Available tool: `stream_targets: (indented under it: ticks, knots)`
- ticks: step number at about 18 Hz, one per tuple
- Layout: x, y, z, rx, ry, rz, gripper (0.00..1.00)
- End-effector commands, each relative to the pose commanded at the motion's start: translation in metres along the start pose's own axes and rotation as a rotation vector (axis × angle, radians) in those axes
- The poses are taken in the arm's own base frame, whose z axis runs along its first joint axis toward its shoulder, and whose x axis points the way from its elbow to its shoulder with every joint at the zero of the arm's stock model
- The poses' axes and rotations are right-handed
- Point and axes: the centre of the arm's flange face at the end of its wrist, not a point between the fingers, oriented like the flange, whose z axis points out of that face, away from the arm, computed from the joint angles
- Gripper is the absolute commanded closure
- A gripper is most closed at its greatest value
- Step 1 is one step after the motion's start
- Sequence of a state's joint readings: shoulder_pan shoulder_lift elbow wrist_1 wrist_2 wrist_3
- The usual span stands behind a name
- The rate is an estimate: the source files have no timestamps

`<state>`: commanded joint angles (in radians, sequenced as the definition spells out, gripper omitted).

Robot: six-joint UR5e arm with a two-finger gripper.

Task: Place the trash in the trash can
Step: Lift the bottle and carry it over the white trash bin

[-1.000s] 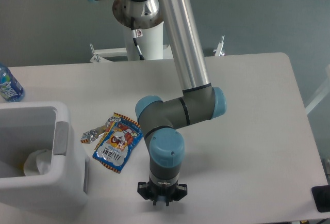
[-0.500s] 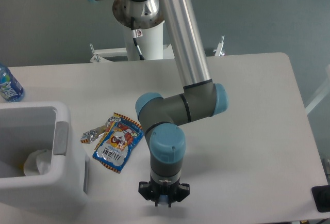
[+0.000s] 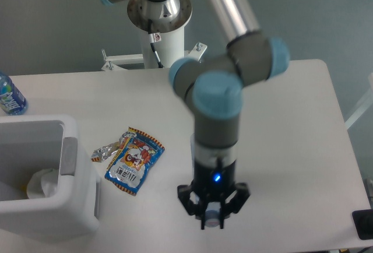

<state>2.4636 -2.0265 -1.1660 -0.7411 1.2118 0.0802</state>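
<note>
My gripper (image 3: 213,217) hangs above the table's front edge, pointing down. It is shut on a small pale, bluish piece of trash (image 3: 213,218) that looks like the crushed clear bottle; most of it is hidden under the fingers. The blue-orange snack packet (image 3: 134,160) lies flat on the table to the left. The crumpled silver wrapper (image 3: 105,153) touches the packet's left edge. At the far left stands the white trash can (image 3: 73,206), with a grey panel on its right wall and a pale crumpled thing (image 3: 42,183) inside.
An upright blue-labelled water bottle (image 3: 9,95) stands at the table's far left edge, behind the trash can. The arm's base column (image 3: 160,37) rises behind the table's back edge. A dark object (image 3: 362,224) sits at the front right corner.
The arm has swung up and to the right, so the gripper now sits higher, closer to the camera and further right. The packet and wrapper have not moved.
</note>
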Motion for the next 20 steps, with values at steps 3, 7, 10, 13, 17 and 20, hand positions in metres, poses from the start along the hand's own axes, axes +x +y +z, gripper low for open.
stream_targets:
  ticks: [3,7,10,13,17,20]
  knots:
    - [0.018,-0.015,-0.027,0.061,0.009,-0.067,0.71]
    - [0.083,-0.015,-0.035,0.070,0.070,-0.003,0.71]
    - [0.124,-0.009,-0.036,0.062,0.113,0.031,0.70]
    - [0.174,0.000,-0.040,0.057,0.169,0.079,0.70]
    - [0.221,-0.005,-0.060,0.090,0.217,0.129,0.70]
    - [0.240,-0.003,-0.066,0.098,0.239,0.156,0.70]
